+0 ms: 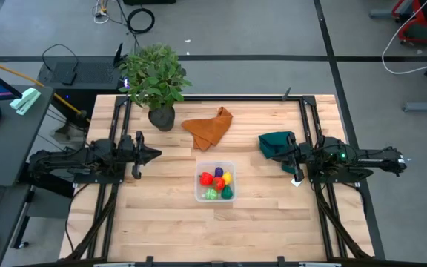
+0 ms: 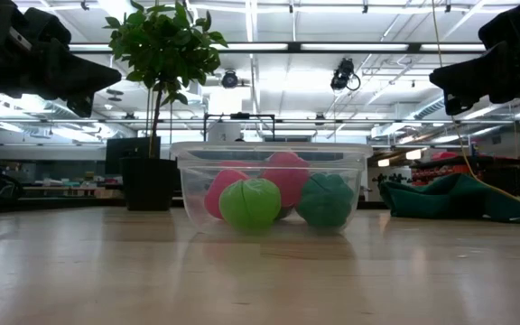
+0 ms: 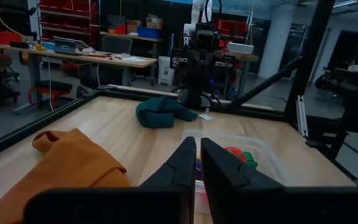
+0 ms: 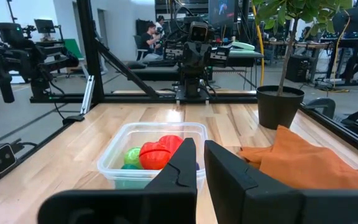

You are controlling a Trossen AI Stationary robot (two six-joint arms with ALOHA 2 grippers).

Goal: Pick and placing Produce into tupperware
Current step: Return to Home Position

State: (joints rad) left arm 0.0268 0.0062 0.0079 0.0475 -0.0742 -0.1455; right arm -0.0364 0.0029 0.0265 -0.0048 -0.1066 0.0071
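Observation:
The clear tupperware point(image 1: 199, 194) stands on the wooden table near its middle, and the produce point(image 1: 217, 182) lies inside it: red, yellow, purple and green pieces. The low view shows the tupperware point(image 2: 188, 171) with a light green piece point(image 2: 249, 204), a dark green one and red ones behind its wall. My left gripper point(image 1: 156, 155) hangs shut and level above the table, left of the tupperware, with nothing in it. My right gripper point(image 1: 282, 156) hangs shut and level on the right, also with nothing in it. Both point toward the tupperware point(image 3: 260, 149) point(image 4: 114, 155).
A potted plant point(image 1: 154, 78) stands at the far left of the table. An orange cloth point(image 1: 210, 126) lies behind the tupperware, and a dark green cloth point(image 1: 275, 142) lies just beyond my right gripper. Bare wood stretches toward the near edge.

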